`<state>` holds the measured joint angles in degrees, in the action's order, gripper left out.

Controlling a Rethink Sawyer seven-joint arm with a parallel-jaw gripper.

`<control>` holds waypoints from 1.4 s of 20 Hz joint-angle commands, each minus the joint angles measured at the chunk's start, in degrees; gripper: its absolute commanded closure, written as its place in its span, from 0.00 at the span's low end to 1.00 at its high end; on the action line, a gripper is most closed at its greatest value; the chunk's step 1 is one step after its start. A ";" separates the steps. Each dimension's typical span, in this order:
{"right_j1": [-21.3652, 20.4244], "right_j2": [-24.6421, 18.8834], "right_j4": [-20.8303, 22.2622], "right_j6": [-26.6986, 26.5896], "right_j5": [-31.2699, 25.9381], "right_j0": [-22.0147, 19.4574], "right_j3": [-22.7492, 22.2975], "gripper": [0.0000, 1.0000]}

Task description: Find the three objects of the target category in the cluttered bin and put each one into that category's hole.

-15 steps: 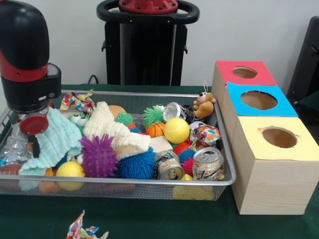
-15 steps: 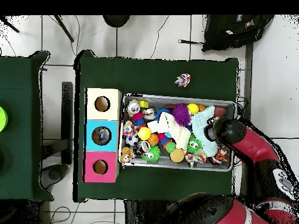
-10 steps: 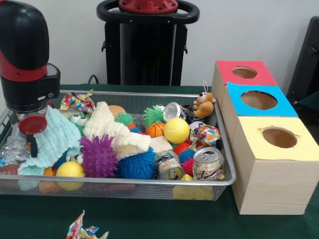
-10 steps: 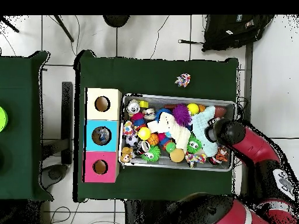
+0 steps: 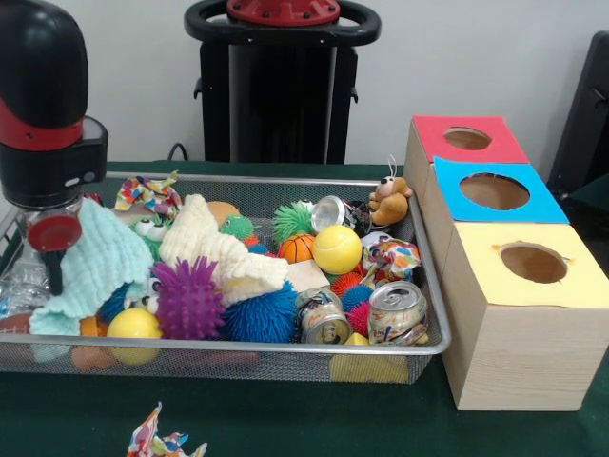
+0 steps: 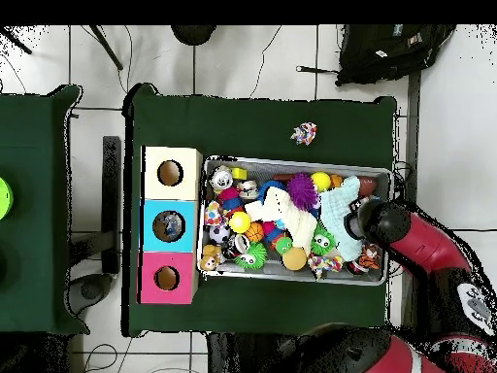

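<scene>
nearest the front camera, a scrap of multicoloured patterned paper (image 5: 164, 440) lies on the green tablecloth (image 5: 285, 424), just outside the wire mesh bin (image 5: 285, 350). the overhead view shows the same scrap (image 6: 304, 133) well apart from the bin's rim (image 6: 291, 161).

along the bin's near wall in the front view sit two dented metal cans (image 5: 397, 311), a yellow ball (image 5: 134, 326), a purple spiky ball (image 5: 188, 299) and a blue spiky ball (image 5: 259, 316). a mint knitted cloth (image 5: 93, 267) and a cream knitted cloth (image 5: 221, 249) lie draped over the pile.

the gripper (image 5: 48, 243) hangs low over the bin's left end in the front view, a red disc on it, the mint cloth just beside it. whether the claw is released or clenched i cannot tell. only the front view shows a clear creased plastic bottle (image 5: 21, 286) beside the gripper at the bin's left edge; from above the arm (image 6: 413, 238) covers that corner.

the wooden box (image 5: 519, 333) stands just beside the bin's right end. its blue-panelled hole (image 5: 494, 191) lies between the red-panelled hole (image 5: 466, 139) and the yellow-panelled hole (image 5: 533, 262). only the overhead view looks down into the blue hole (image 6: 168, 226), where something pale shows.
</scene>
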<state>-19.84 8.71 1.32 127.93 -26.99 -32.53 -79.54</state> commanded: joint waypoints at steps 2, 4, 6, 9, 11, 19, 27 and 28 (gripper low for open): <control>-0.30 -0.14 3.28 -0.13 -1.51 -1.31 0.84 0.00; 0.14 -0.20 3.45 -0.04 -0.94 -1.57 1.12 0.00; 0.37 -0.08 3.51 0.03 -0.69 -1.62 1.38 0.00; 0.64 0.02 3.63 0.09 -0.02 -1.79 1.35 0.00; 0.94 0.04 3.66 0.07 0.30 -1.89 1.52 0.00; 4.66 -1.06 3.14 0.21 1.55 -2.34 4.97 0.00; 7.18 -1.78 2.50 0.46 1.58 -2.47 7.95 0.00; 7.07 -1.61 2.49 0.40 1.08 -2.44 8.39 0.00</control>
<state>-18.95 9.61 1.69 127.92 -28.07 -33.06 -77.20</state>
